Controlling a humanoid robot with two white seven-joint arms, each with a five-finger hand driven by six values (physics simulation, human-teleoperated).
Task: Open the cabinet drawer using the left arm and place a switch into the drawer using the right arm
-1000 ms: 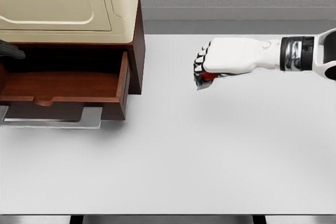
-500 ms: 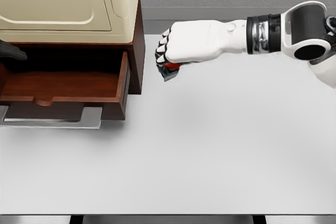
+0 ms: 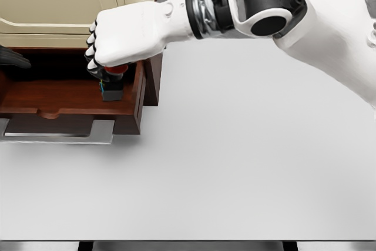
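Note:
The dark wooden cabinet drawer [image 3: 70, 110] stands pulled out at the left, its inside showing. My right hand [image 3: 111, 42] hangs over the drawer's right part, fingers curled around a switch [image 3: 111, 86] with a red top and a dark, bluish body that pokes out below the fist. The switch hangs just above the drawer's floor, close to its right wall. At the far left edge a dark fingertip of my left hand [image 3: 13, 58] shows on the cabinet, above the drawer; the rest of that hand is out of frame.
A cream appliance [image 3: 76, 4] sits on top of the brown cabinet [image 3: 154, 69]. A grey metal handle is fixed to the drawer's front. The white table [image 3: 235, 163] stretches to the right and toward me, with a grey wall behind.
My right arm has swung left across the table with the switch, from the middle right to over the open drawer. The drawer and left hand stay still.

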